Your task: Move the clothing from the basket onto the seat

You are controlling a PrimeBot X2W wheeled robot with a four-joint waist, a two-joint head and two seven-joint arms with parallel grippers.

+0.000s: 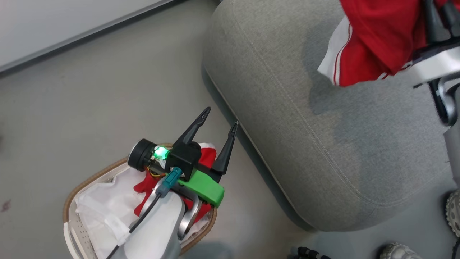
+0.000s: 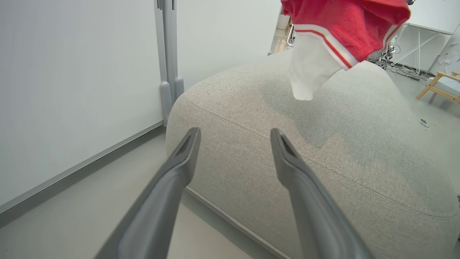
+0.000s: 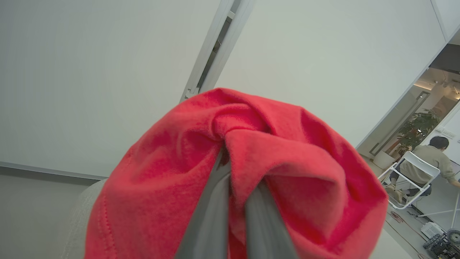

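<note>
While left jaws gape, right jaws pinch bunched red white-striped clothing [image 1: 377,39] above seat [image 1: 287,108]

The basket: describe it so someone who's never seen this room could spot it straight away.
Start at the big grey seat. On the floor to its left in the head view, under the open left gripper, sits the basket. Its brown woven rim, white perforated wall and red clothing inside set it apart.

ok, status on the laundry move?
Right gripper shut on red garment, hanging above seat. Left gripper open, empty, by basket. More red clothing in basket. Nothing seen in the way.
</note>
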